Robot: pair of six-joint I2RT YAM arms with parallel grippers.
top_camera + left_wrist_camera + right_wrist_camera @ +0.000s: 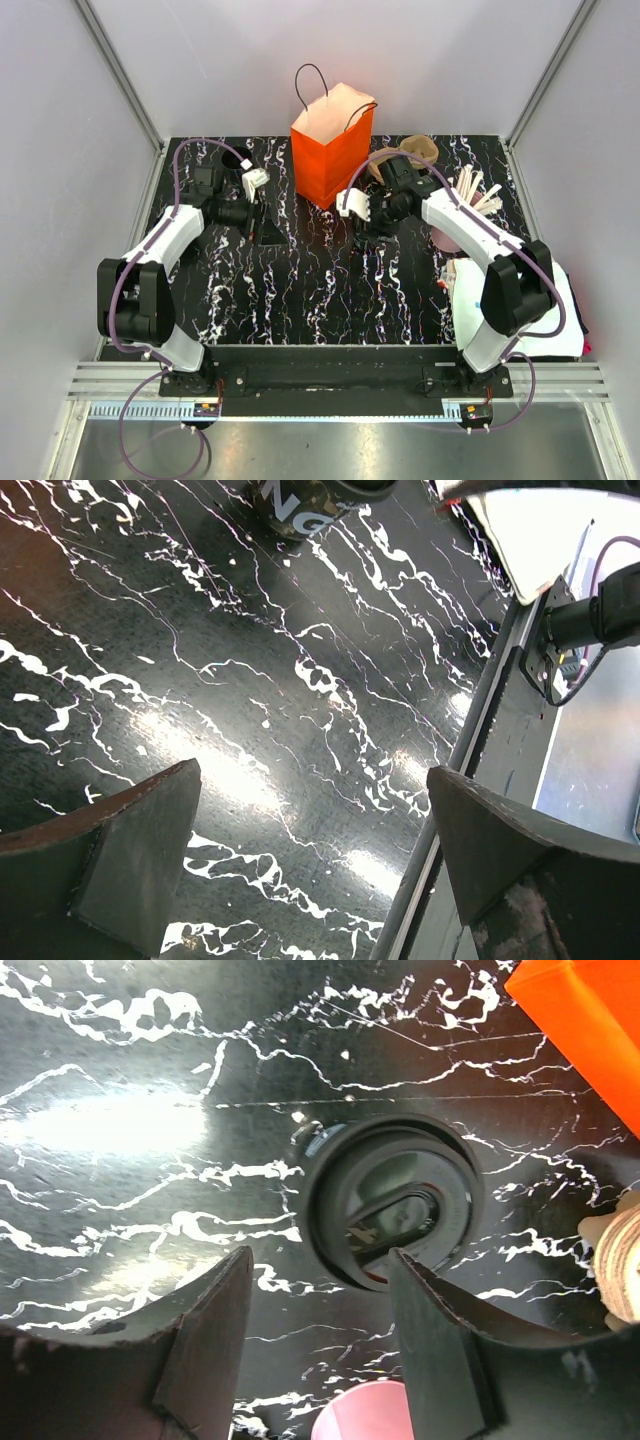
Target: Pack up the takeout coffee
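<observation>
The right gripper (320,1260) is seen with jaws parted and nothing clasped. The takeout coffee (390,1200) stands upright at the centre of the wrist view, just beyond the fingertips and off toward the right-hand finger. The jaws should be centred on the cup, lowered below the lid rim, then closed gently. The pink cup (365,1415) at the bottom edge is best avoided; the orange bag (590,1030) waits at upper right. The left gripper (312,770) is spread wide and empty.

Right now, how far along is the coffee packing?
Done: nothing. The takeout coffee stands lidded on the table, outside the orange bag. In hand: the right claw is open just short of the cup, not gripping it. The left claw is open and empty. Left: grasp, lift, lower into the bag.
</observation>
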